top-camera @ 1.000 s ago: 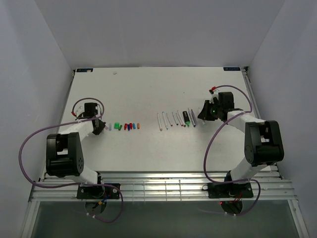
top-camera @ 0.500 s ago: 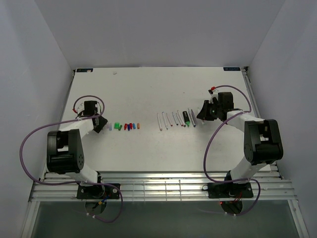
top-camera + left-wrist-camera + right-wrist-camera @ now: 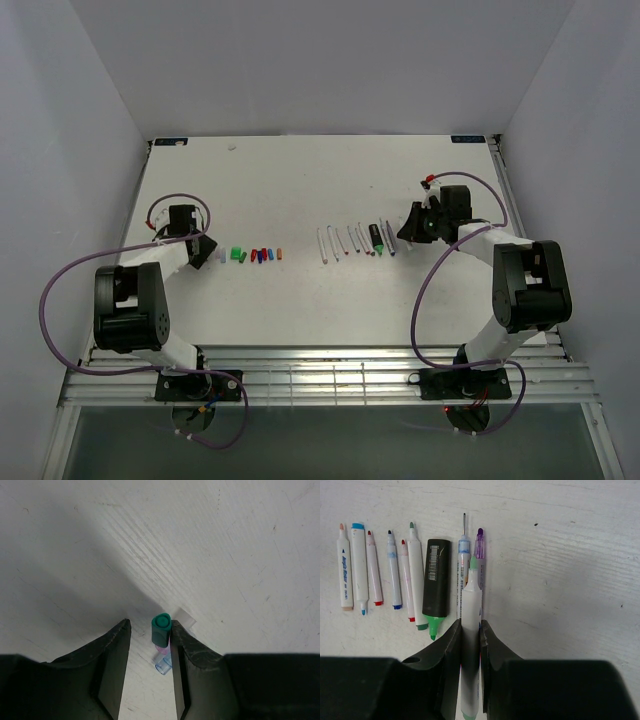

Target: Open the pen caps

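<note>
Pens (image 3: 416, 575) lie in a row, and the right gripper (image 3: 470, 635) squeezes one white pen (image 3: 471, 600) over them, maybe to lay it down. The left gripper (image 3: 148, 645) gapes around a green cap (image 3: 161, 627), maybe dropping it off.

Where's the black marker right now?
Top view: the black marker lies on the table's right half, in the pen row, just left of the right gripper and the white pen it holds.

A white, faintly scuffed table (image 3: 320, 180) sits in a booth closed in by plain pale walls (image 3: 320, 60) at the back and both sides, softly and evenly lit, with a slatted aluminium frame (image 3: 330, 378) along its near edge and grey floor (image 3: 330, 445) below.
</note>
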Controlling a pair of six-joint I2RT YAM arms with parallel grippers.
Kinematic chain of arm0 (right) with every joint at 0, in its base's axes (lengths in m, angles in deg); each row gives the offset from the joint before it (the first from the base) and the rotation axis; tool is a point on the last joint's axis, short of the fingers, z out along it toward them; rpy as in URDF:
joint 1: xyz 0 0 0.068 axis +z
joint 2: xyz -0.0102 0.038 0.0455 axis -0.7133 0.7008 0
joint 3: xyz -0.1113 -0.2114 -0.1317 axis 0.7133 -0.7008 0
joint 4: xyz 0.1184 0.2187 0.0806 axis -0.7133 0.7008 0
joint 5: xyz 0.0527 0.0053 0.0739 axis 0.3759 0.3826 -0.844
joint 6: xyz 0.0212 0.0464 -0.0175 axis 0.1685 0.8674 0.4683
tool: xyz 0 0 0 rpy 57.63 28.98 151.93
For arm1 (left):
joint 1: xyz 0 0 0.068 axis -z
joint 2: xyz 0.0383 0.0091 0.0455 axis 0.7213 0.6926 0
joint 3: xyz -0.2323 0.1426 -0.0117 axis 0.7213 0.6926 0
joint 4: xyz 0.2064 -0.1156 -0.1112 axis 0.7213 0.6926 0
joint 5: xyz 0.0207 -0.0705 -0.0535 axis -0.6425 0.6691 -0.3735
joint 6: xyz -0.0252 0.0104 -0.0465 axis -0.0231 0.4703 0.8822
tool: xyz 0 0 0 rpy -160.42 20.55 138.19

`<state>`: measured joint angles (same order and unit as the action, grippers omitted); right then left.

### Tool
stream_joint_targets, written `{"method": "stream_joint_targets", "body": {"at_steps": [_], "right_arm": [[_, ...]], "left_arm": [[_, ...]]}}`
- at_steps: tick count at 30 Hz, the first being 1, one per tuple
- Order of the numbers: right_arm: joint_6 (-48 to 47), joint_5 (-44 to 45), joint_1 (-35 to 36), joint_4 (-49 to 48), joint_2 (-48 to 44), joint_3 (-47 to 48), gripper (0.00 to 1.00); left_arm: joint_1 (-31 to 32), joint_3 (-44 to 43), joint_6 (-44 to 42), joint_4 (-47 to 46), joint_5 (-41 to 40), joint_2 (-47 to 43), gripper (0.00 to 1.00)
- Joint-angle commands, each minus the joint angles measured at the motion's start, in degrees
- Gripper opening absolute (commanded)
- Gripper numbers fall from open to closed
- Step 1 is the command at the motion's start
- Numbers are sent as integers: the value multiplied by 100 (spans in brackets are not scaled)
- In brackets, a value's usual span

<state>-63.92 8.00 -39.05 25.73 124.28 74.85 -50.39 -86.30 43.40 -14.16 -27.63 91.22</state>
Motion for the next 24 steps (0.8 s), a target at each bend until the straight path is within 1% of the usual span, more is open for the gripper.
{"method": "stream_joint_targets", "body": {"at_steps": [1,5,6,7,16,24], "right_arm": [[-81,-122,5,-151,12,89,8],[-108,-140,5,-143,29,89,8],[-117,-157,5,-134,55,98,8],[-125,-183,5,-134,73,106,8],[-152,-184,22,-143,249,133,8],[-239,71,22,-64,520,282,8]], "left_arm": [[-43,165,75,158,-13,-79,48],[-52,200,110,141,-22,-150,50],[-52,200,119,123,-22,-167,54],[-52,200,119,140,-22,-167,56],[-52,270,145,114,66,-237,57],[-52,253,162,184,241,-772,60]]}}
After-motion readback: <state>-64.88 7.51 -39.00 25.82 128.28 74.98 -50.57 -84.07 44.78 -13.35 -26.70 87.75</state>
